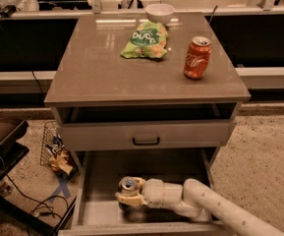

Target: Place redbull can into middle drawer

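Redbull can (pixel 128 184), slim silver-grey metal, gripped inside the wide grey-beige middle drawer (pixel 99 215)

The redbull can stands upright over the open drawer's flat floor, near its front left. The white two-finger gripper (pixel 128 194) reaches in from the right, its cream fingers (pixel 124 198) closed around the can's body. Whether the can's base touches the floor cannot be told. Above is a closed drawer front with a black handle (pixel 146 141). On the grey-brown cabinet top (pixel 92 77) are a stout orange-red soda can (pixel 197 58), a green chip bag (pixel 145 40) and a white bowl (pixel 159 13).
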Controlling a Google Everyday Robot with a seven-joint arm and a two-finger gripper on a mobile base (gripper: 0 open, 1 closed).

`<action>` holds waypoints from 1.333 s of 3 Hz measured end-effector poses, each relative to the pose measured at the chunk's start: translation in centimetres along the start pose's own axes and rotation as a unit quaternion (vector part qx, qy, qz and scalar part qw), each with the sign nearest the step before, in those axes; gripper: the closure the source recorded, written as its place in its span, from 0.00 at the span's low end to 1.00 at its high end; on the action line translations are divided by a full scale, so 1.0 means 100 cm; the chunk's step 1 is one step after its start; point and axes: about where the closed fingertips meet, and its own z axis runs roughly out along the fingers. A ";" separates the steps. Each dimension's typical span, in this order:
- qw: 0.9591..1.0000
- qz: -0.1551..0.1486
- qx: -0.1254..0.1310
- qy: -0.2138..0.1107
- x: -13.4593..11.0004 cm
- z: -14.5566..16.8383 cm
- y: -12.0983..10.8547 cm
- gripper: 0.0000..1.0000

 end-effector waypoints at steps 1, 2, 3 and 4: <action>1.000 -0.026 -0.002 -0.017 0.032 0.002 -0.014 1.00; 0.999 -0.052 -0.002 -0.014 0.051 0.004 -0.027 1.00; 0.999 -0.052 -0.002 -0.014 0.050 0.005 -0.027 0.83; 0.999 -0.051 -0.004 -0.015 0.049 0.007 -0.026 0.59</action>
